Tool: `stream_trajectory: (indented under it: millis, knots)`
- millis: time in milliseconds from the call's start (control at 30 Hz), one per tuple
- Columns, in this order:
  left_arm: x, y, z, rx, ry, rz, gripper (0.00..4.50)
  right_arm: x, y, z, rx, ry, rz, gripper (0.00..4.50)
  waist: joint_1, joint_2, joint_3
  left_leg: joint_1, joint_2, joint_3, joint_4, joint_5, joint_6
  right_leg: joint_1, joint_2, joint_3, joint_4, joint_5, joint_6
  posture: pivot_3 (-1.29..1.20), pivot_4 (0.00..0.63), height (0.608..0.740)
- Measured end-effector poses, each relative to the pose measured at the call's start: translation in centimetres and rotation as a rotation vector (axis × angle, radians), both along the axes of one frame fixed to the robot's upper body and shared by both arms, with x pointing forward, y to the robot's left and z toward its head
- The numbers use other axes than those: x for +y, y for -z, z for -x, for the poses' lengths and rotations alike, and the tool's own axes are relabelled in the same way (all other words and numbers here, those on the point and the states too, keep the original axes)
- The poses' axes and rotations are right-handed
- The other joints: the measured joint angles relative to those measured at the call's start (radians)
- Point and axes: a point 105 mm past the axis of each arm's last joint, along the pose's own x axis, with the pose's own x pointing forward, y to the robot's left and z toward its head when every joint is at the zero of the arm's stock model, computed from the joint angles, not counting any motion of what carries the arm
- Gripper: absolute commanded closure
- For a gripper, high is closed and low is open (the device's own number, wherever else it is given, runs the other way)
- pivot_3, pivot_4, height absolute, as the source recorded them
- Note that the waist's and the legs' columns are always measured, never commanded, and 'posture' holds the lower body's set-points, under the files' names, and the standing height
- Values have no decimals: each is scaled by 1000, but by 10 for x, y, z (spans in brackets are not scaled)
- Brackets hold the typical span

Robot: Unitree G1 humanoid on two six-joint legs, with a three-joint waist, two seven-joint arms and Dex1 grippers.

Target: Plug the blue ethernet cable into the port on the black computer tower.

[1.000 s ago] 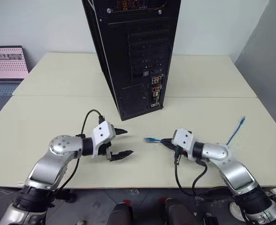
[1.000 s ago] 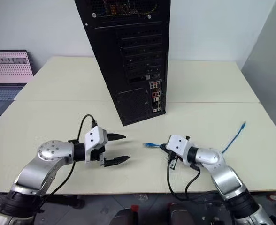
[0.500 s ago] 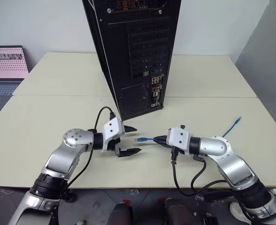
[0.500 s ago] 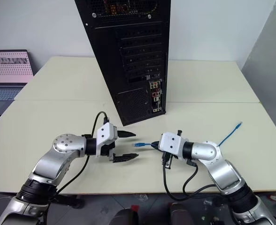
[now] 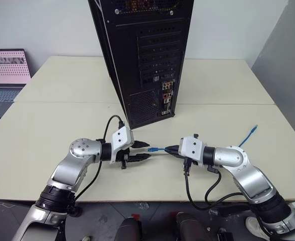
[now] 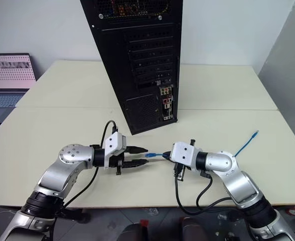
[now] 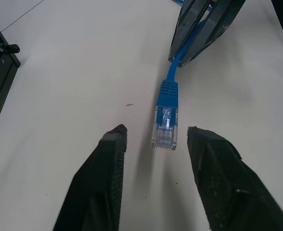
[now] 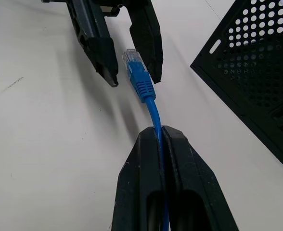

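The blue ethernet cable [image 5: 160,149] is pinched a little behind its clear plug [image 7: 164,126] in my right gripper [image 5: 170,149], which is shut on it and holds the plug just above the table. Its free end [image 5: 249,135] trails off to the right. My left gripper [image 5: 147,151] faces it, one finger [image 7: 113,144] on each side of the plug with a narrow gap on both sides. The black computer tower [image 5: 147,50] stands behind them. The port lies somewhere in the coloured connector strip [image 5: 167,99] low on its rear; I cannot pick out the socket.
The cream table [image 5: 62,125] has a seam running across behind the grippers. A laptop [image 5: 7,68] with a pink screen stands at the far left. A grey wall [image 5: 288,75] rises beyond the table's right edge.
The left gripper's fingers have narrowed from wide open to just either side of the plug. Earlier, the two grippers drew closer together, bringing the plug between the left fingers.
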Motion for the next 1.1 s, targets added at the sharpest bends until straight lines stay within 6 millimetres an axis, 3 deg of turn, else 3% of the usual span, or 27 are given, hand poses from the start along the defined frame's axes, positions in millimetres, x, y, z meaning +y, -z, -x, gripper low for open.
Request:
stream_trajectory:
  millis: [167, 400, 600, 667, 833, 1100]
  knots:
    - [-2, -2, -1, -11, 5, 4, 4187, -1, 0, 0, -2, 3, 2, 4500, 0, 0, 0, 0, 0, 0, 0, 0, 0, 0, 0, 0, 0, 0, 0, 0, 150, 740]
    - [-2, -3, -1, -48, 19, -7, 4228, -1, 0, 0, 1, -1, 8, 4500, 0, 0, 0, 0, 0, 0, 0, 0, 0, 0, 0, 0, 0, 0, 0, 0, 150, 740]
    - [-8, 2, 5, -164, 87, -31, 4228, -5, 5, 7, 89, -44, 21, 3220, 1, 0, 0, 0, 0, 0, 0, 0, 0, 0, -1, 0, 0, 0, 0, 0, 150, 740]
    - [-11, 2, 5, -217, 96, -26, 4228, -10, 4, 6, 131, -39, 15, 2580, 1, 0, 0, 0, 0, 0, 0, 0, 0, 0, -1, 0, 0, 0, 0, 0, 150, 740]
    - [-14, 2, 7, -403, 127, -43, 4228, -31, -19, 8, 331, -4, -113, 1352, 2, 0, 0, 0, 1, 0, 0, 0, 0, 0, -2, 1, 0, 0, 0, 0, 150, 740]
    - [-17, -4, 22, -835, 273, -60, 4228, -25, -35, 12, 514, 11, -304, 1336, 2, 0, 0, -1, 1, -1, 0, 0, 0, 0, -2, 3, 0, 0, 0, 0, 150, 740]
